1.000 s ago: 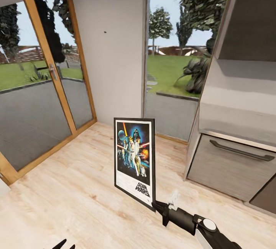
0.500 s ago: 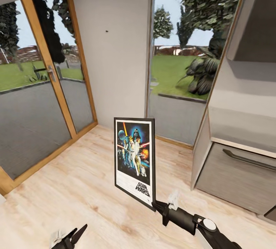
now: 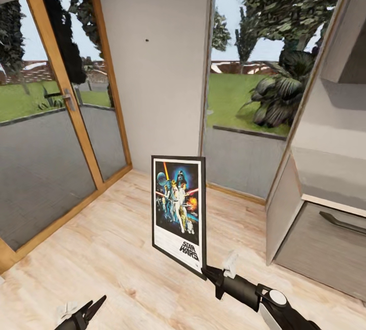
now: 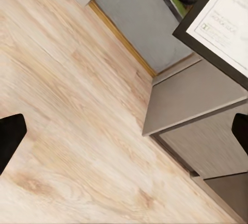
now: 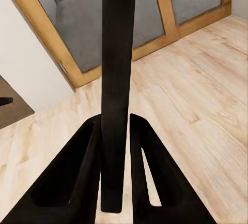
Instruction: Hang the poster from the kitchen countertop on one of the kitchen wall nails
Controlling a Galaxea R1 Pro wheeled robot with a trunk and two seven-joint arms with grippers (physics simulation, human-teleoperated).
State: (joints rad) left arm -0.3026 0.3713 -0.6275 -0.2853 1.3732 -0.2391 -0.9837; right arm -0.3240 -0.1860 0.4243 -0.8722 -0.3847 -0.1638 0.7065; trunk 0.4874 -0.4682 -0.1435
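Black-framed poster point(image 3: 179, 213) upright at frame centre of the head view, lower right corner clamped in right gripper point(image 3: 206, 271); small wall nail point(image 3: 147, 40) on grey wall panel at upper centre; left gripper point(image 3: 86, 312) at lower left, fingers wide apart. Left wrist view: pale wood floor point(image 4: 57, 100), cabinet fronts, poster corner at upper right, fingertips point(image 4: 10, 138) wide apart. Right wrist view: poster edge pinched between both fingers point(image 5: 142, 162).
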